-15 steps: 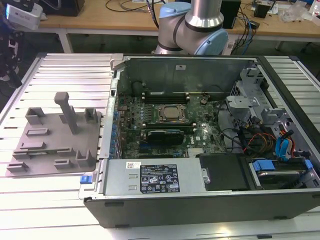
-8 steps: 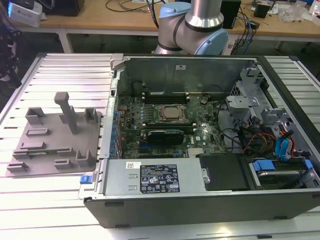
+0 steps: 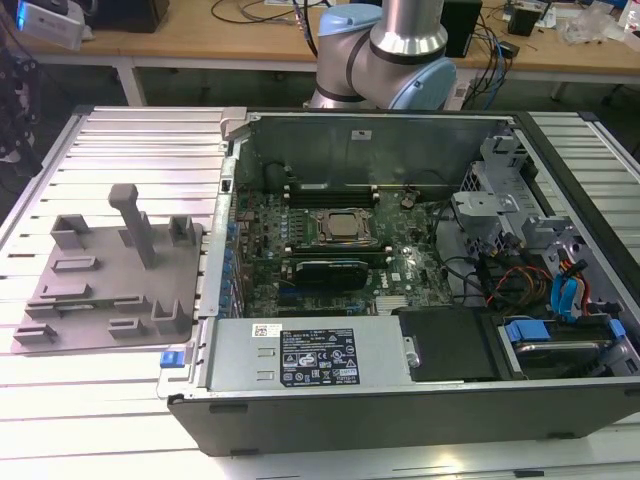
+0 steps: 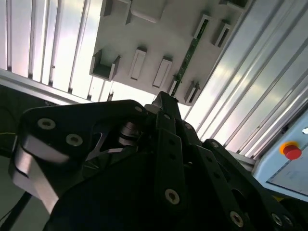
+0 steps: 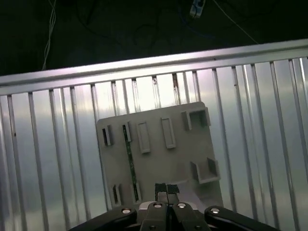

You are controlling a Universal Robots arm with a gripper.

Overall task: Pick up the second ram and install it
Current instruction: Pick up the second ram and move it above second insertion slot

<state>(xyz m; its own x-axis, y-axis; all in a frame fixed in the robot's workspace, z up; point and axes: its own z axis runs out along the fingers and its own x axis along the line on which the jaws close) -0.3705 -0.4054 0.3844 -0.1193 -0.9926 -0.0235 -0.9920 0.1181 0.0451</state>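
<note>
Hovering over the grey plate [image 5: 154, 120], the gripper [image 5: 167, 187] has its 2 fingers [image 5: 160, 188] pressed together with nothing between them. The memory stick [image 5: 130, 161] stands on its edge in the plate, a thin green line running between 2 slotted blocks. It is well below the fingers and clear of them, with no contact. In the second wrist view the same stick [image 4: 190, 50] shows as a green strip on the plate [image 4: 144, 29], beyond the tip of the gripper [image 4: 162, 98]. In the exterior view the plate [image 3: 90, 320] lies flat on the ribbed metal desk [image 3: 130, 140], at the exterior view's left of the open computer case [image 3: 400, 420] and just beside it. Inside the case the square metal processor socket [image 3: 343, 227] sits mid-board. The arm [image 3: 400, 45] rises behind the case.
</note>
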